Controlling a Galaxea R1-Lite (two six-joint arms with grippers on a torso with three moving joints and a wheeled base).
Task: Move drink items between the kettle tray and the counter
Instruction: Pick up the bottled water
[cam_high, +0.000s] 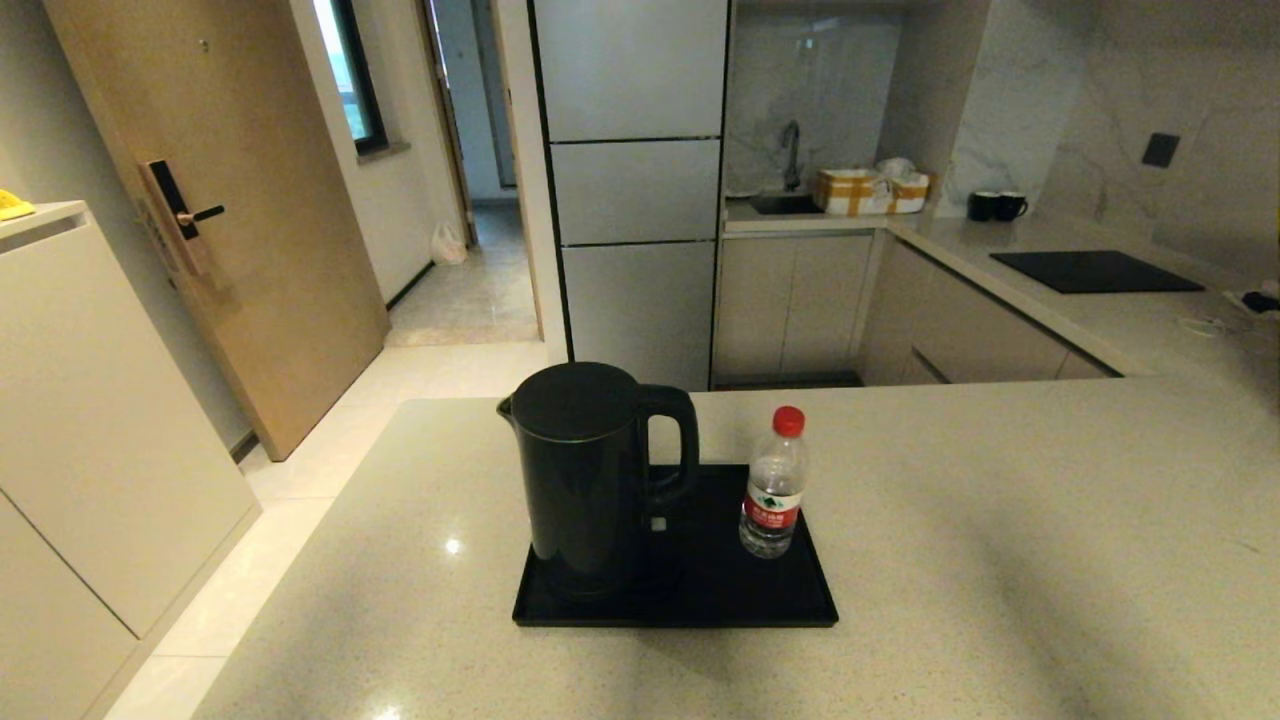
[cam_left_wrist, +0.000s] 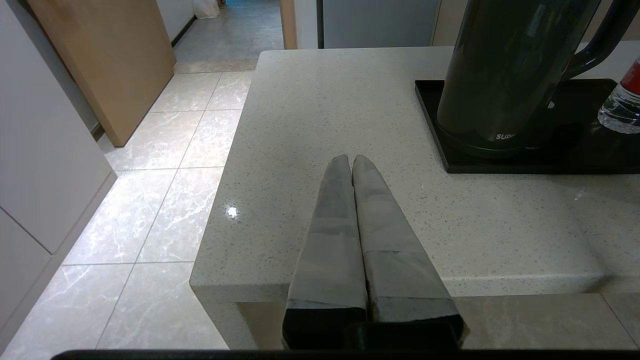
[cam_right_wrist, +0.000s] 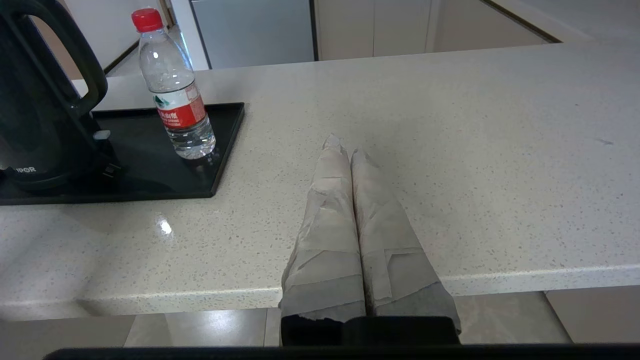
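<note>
You have both arms parked at the near edge of the broad beige speckled stone surface (cam_high: 1000, 520), and neither has started on anything: the left gripper (cam_left_wrist: 351, 159) has its jaws pressed together on nothing, and the right gripper (cam_right_wrist: 345, 145) is likewise fully closed and empty. The flat rectangular glossy black tray (cam_high: 700, 600) lies on the surface a little back from that near edge, toward the left side, its long axis running along the edge. It carries both drink items: the tall glossy black electric kettle (cam_high: 585, 470) stands upright on the tray's left half with its loop handle turned toward the right, and the small clear plastic water bottle with the red cap and red label (cam_high: 773, 485) stands upright near the tray's right rim. What matters for your next move is that the bottle lies ahead of the right jaws and off to their left (its long axis vertical), with the kettle's bulk between it and the left arm, so the right arm looks the better choice for it. The kettle sits ahead and to the right of the left jaws, near that arm. The surface to the right of the tray offers an obvious landing spot.
</note>
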